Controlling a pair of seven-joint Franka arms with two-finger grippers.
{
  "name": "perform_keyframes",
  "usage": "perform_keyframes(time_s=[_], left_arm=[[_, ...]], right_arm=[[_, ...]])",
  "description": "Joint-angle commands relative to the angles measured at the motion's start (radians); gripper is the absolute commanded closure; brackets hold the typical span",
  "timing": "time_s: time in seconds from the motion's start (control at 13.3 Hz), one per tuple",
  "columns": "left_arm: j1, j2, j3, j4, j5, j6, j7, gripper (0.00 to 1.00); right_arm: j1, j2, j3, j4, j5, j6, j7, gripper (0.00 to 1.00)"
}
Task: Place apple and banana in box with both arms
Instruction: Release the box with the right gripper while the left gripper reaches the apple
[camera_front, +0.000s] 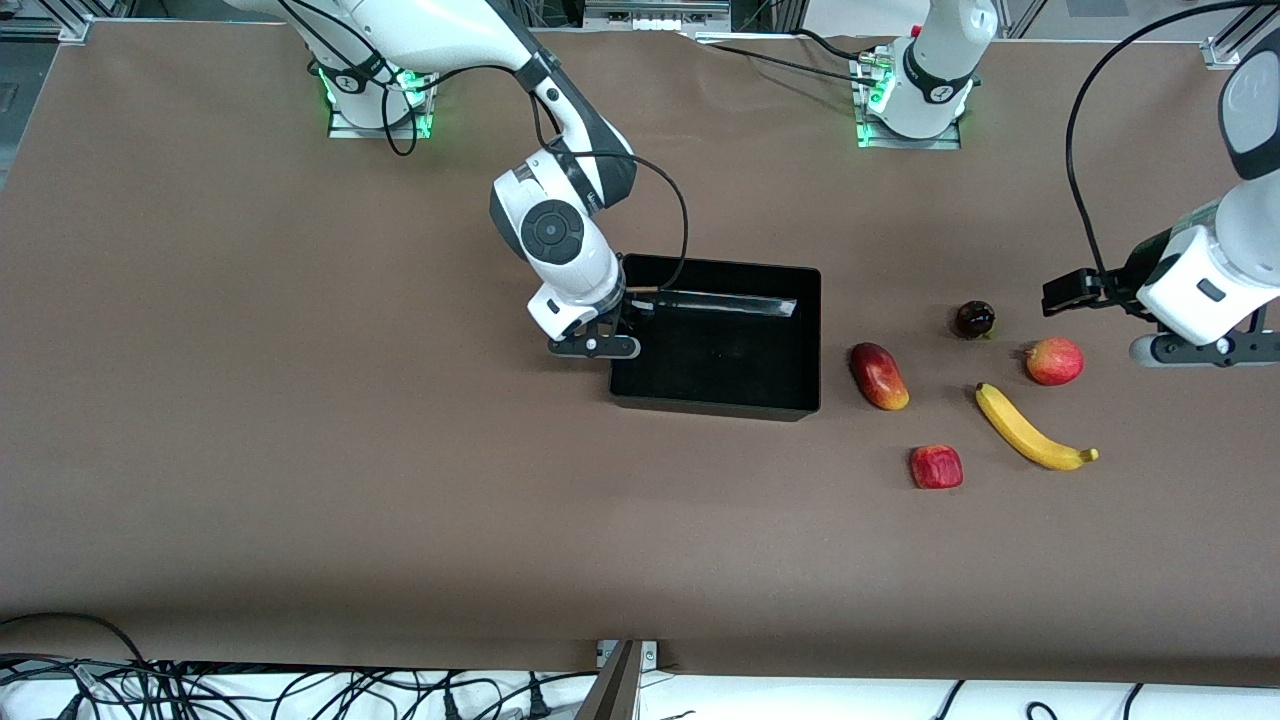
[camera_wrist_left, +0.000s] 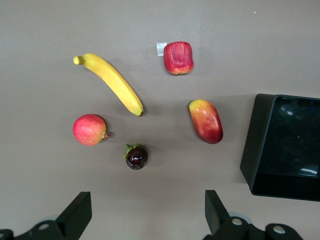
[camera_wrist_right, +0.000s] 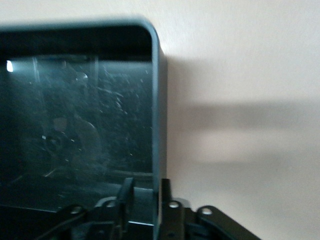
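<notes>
The black box (camera_front: 715, 405) sits mid-table with nothing in it. My right gripper (camera_front: 598, 345) is at the box's end wall (camera_wrist_right: 159, 100) toward the right arm. Its jaws straddle that wall, one finger inside (camera_wrist_right: 125, 187) and one outside (camera_wrist_right: 166, 187), with a gap on the inner side, so the right gripper (camera_wrist_right: 145, 184) is open. The apple (camera_front: 937, 467) (camera_wrist_left: 178, 57) lies nearest the front camera among the fruits. The banana (camera_front: 1033, 430) (camera_wrist_left: 111, 83) lies beside it toward the left arm's end. My left gripper (camera_front: 1200, 348) (camera_wrist_left: 147, 202) hangs open and holds nothing, over the table beside the fruits.
A mango-like red-and-yellow fruit (camera_front: 879, 376) (camera_wrist_left: 206, 121) lies beside the box. A round pinkish-red fruit (camera_front: 1054, 361) (camera_wrist_left: 90, 129) and a dark mangosteen (camera_front: 974, 319) (camera_wrist_left: 136, 156) lie farther from the front camera than the banana.
</notes>
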Motion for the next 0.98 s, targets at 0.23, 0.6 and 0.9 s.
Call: perform_keyframes(time_s=[0.23,0.6,0.9], left_arm=[[-0.005,0.177,0.004,0.016,-0.025,0.187,-0.004,0.00],[0.000,0.419,0.004,-0.066,-0.063,0.663,-0.003,0.00],[-0.002,0.516,-0.013,-0.074,-0.072,0.878,-0.003,0.00]], right_arm=[[-0.088,-0.036,-0.145,0.275,0.014,-0.370,-0.203,0.00],[-0.136,-0.160,-0.269,0.276,0.012,-0.447,-0.343,0.00],[-0.140,-0.295,-0.338,0.255,0.006,-0.610,-0.369,0.00]])
